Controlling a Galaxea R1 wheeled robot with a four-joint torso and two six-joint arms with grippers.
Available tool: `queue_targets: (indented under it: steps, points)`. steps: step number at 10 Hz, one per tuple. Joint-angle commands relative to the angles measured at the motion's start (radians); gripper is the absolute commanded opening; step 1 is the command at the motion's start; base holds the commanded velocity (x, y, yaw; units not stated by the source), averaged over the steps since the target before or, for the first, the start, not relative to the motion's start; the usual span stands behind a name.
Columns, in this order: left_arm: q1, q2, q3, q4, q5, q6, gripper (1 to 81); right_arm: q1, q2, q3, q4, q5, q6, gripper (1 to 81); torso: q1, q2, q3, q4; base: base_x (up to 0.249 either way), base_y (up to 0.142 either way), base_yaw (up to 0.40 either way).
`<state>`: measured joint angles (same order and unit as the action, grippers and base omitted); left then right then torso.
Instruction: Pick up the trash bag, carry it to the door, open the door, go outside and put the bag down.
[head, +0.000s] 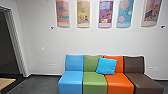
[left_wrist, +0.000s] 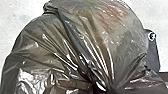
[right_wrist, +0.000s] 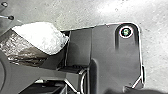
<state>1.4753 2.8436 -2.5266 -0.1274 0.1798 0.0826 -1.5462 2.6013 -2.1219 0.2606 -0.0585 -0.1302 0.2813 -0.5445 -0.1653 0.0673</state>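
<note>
A dark, glossy, partly see-through trash bag (left_wrist: 75, 45) looms large in the left wrist view. Its folds run together at my left gripper (left_wrist: 100, 88), which is shut on the gathered plastic. The full part of the bag bulges out beyond the grip, with a reddish patch showing through. In the right wrist view, part of the bag (right_wrist: 30, 50) appears beside the robot's dark base, brightly lit on one face. A dark open doorway (head: 8, 42) with a grey frame stands at the left of the head view.
A row of blue, green, orange (head: 120, 83) and brown seats stands against the white wall ahead, with a blue cushion (head: 106, 66) on it. A light wooden edge (head: 6, 82) juts in at the lower left. Colourful panels (head: 105, 13) hang above.
</note>
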Motion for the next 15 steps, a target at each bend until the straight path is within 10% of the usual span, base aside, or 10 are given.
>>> queue_targets:
  steps: [1,10,15]
  points:
    - [-0.037,0.017,-0.029,0.025,0.061,0.011,1.0,0.036,0.016,-0.041,0.0,-0.058,-0.003,81.1,-0.063,0.097,0.0,0.0,0.0,0.0,0.0]
    - [-0.026,0.042,-0.058,0.025,0.061,0.025,1.0,0.007,0.164,-0.196,-0.006,-0.058,-0.003,81.1,-0.272,0.422,0.0,0.0,0.0,0.0,0.0]
    - [-0.028,0.071,-0.098,0.022,0.06,0.023,1.0,-0.007,0.243,-0.306,-0.021,-0.058,-0.009,81.1,-0.266,0.455,-0.001,0.0,0.0,0.0,0.0]
